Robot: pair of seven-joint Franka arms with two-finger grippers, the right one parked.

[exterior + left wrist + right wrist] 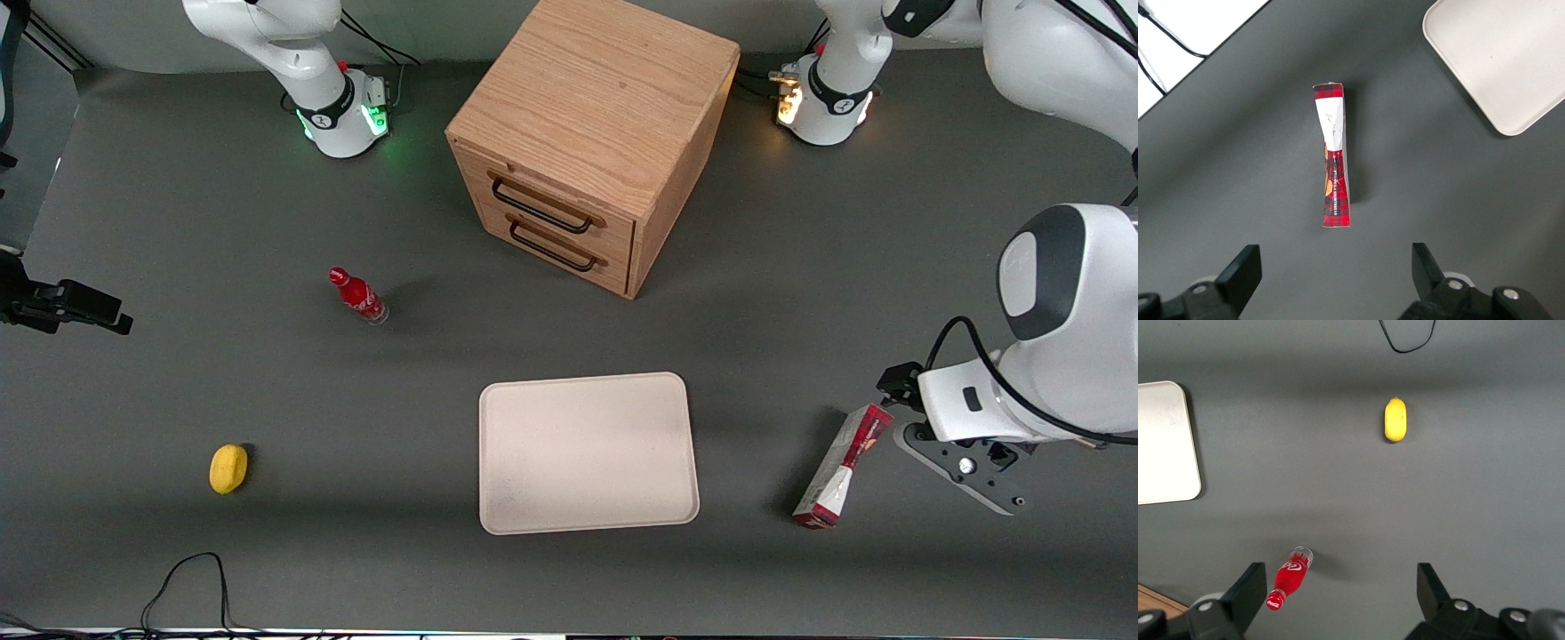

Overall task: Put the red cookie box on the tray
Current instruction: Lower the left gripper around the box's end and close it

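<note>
- The cream tray lies flat, nearer the front camera than the wooden cabinet.
- The red cookie box lies on the table toward the working arm's end, apart from the tray, its long axis slanting toward the front camera.
- The gripper hovers above the box, fingers spread wide and holding nothing.

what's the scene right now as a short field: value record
red cookie box: on the table, on its narrow edge, beside the tray toward the working arm's end, untouched
tray: flat, nothing on it
gripper: above the table by the box, jaws open and apart from it
wooden cabinet: both drawers shut
red bottle: upright, toward the parked arm's end
yellow object: on the table, nearer the front camera than the bottle
</note>
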